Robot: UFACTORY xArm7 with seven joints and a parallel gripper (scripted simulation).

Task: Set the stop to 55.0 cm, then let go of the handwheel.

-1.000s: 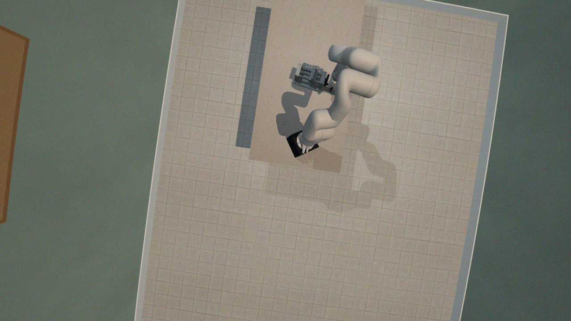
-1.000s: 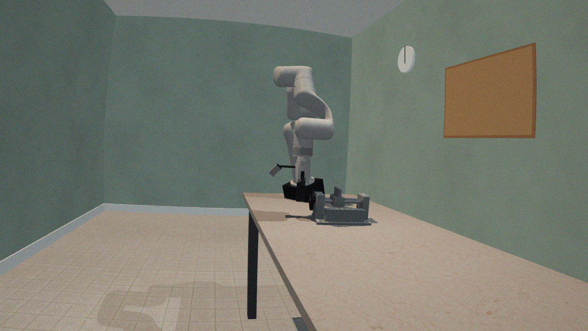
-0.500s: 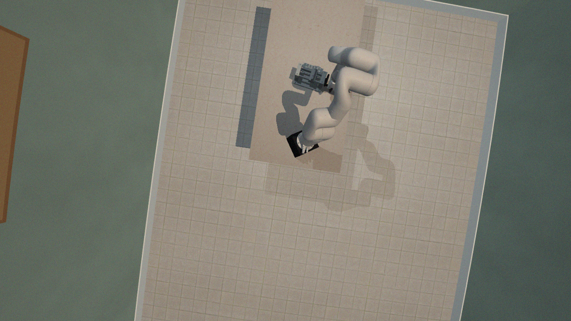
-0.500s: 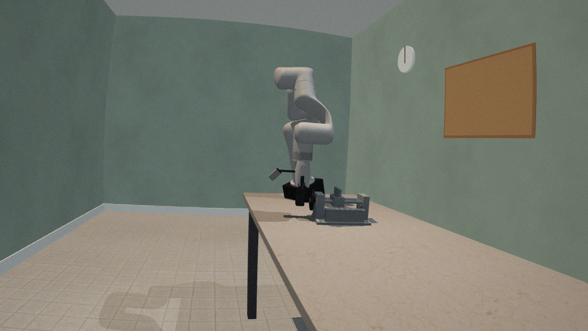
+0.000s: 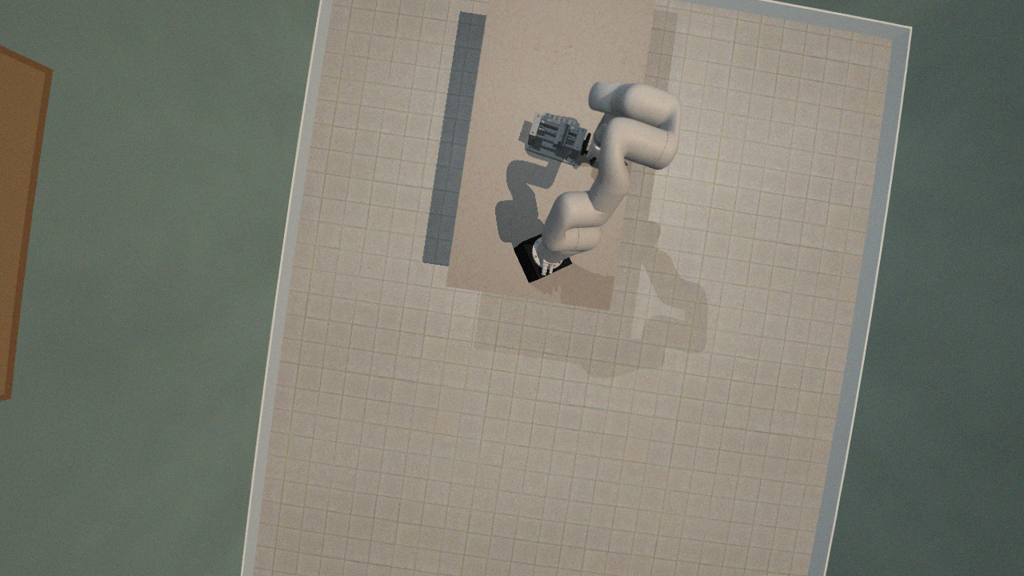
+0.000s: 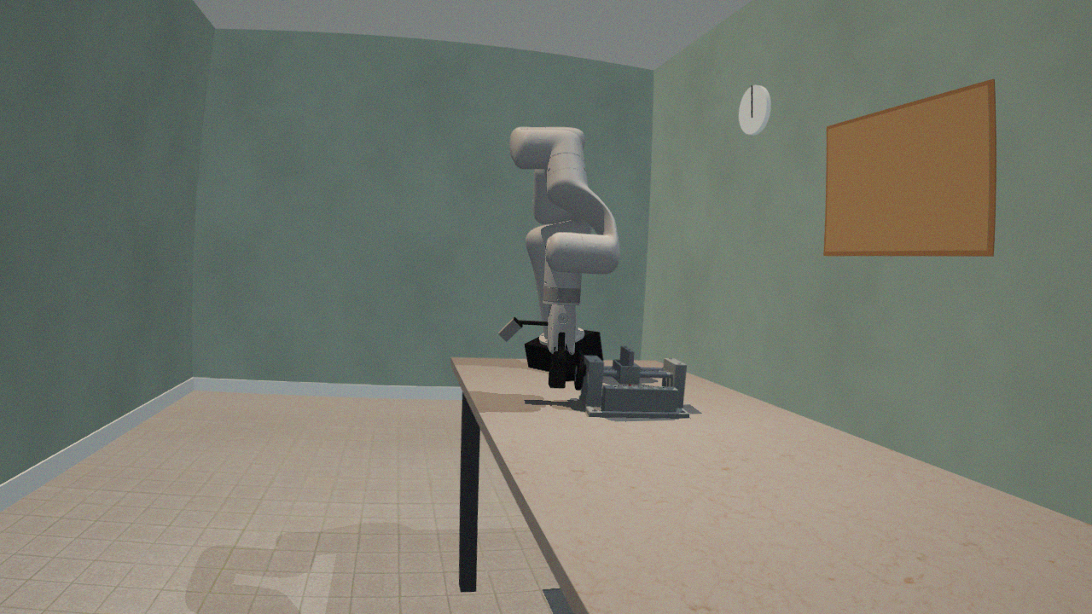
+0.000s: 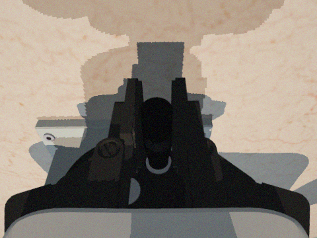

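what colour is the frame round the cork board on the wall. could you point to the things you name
Darker brown [image 6: 909,253], best in the exterior view.

In the exterior view, the mechanism [image 5: 557,137] [image 6: 640,400] [image 7: 67,133] is being borne by the table [image 5: 573,42] [image 6: 733,473] [image 7: 257,66]. Its stop [image 5: 559,136] [image 6: 625,369] is being carried between two end posts, and the handwheel [image 5: 586,145] [image 6: 579,374] is being held at its left side. The handle [image 7: 156,122] is being enclosed between the fingers of the gripper [image 5: 593,161] [image 6: 563,379] [image 7: 157,97], just left of the mechanism. Behind them, the arm's base [image 5: 527,263] [image 6: 537,356] is being supported on the same table. On the wall to the right, the clock [image 6: 754,109] is being displayed left of the board [image 5: 21,214] [image 6: 909,179].
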